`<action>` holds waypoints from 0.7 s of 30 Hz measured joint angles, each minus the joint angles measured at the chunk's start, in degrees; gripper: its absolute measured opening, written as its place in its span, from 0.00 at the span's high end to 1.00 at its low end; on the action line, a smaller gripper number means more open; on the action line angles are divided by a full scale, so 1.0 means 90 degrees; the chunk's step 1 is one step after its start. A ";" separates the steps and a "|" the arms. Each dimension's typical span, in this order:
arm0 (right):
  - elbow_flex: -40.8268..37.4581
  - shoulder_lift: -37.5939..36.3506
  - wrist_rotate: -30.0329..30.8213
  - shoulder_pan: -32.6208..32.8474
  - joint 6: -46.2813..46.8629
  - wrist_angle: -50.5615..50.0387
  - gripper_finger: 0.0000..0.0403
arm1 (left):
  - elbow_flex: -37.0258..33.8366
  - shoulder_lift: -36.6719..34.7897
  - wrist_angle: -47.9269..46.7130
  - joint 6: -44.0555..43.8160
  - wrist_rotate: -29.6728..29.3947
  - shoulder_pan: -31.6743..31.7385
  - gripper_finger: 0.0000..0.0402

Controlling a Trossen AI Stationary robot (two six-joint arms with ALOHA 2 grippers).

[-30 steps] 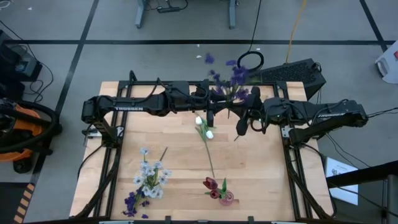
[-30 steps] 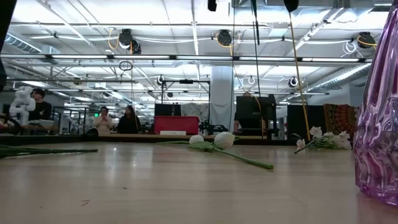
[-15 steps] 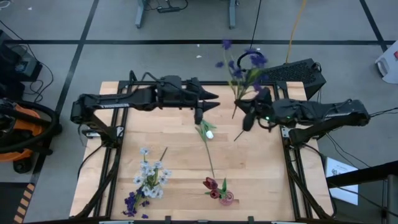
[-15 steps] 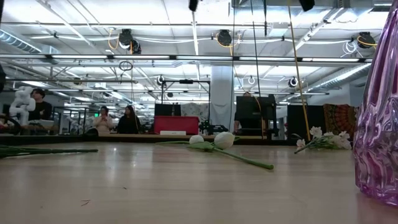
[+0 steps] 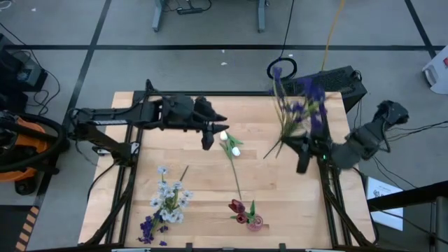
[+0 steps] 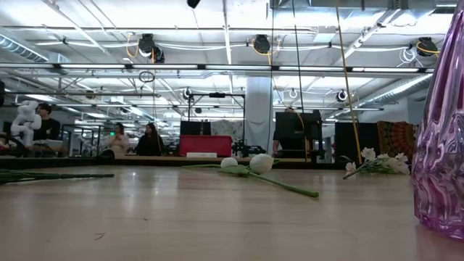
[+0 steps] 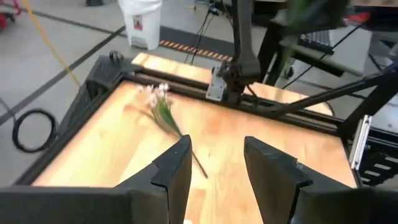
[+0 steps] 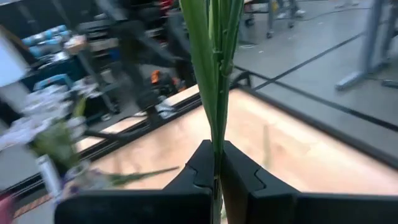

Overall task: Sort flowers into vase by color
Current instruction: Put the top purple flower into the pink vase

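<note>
The purple sprigs [image 5: 297, 108] stand upright in the air over the counter's right edge, stems pinched at their base by the right gripper [image 5: 302, 155] — its jaws closed tight on the green stalks [image 8: 214, 74], likely so the bunch can drop stem-first into a vase. The pink vase [image 5: 254, 224] with dark red tulips [image 5: 238, 208] sits at the front edge. White tulips [image 5: 229, 143] lie mid-counter; the left gripper [image 5: 207, 140] hovers just beside them, jaws part-open and empty.
</note>
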 joint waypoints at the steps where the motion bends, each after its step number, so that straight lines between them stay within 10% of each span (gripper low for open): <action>1: 0.0000 0.0075 0.0139 0.0256 0.0062 0.0019 1.00 | -0.0128 -0.0046 0.0026 -0.0091 -0.0134 -0.0091 0.62; 11: 0.0000 0.1042 0.1204 0.2310 0.0716 0.0747 1.00 | -0.1605 -0.0609 0.0629 -0.1107 -0.0806 -0.0951 0.68; 21: 0.0000 0.2641 0.1247 0.2719 0.0003 0.2573 1.00 | -0.2021 -0.0619 0.0948 -0.1530 -0.1349 -0.1476 0.71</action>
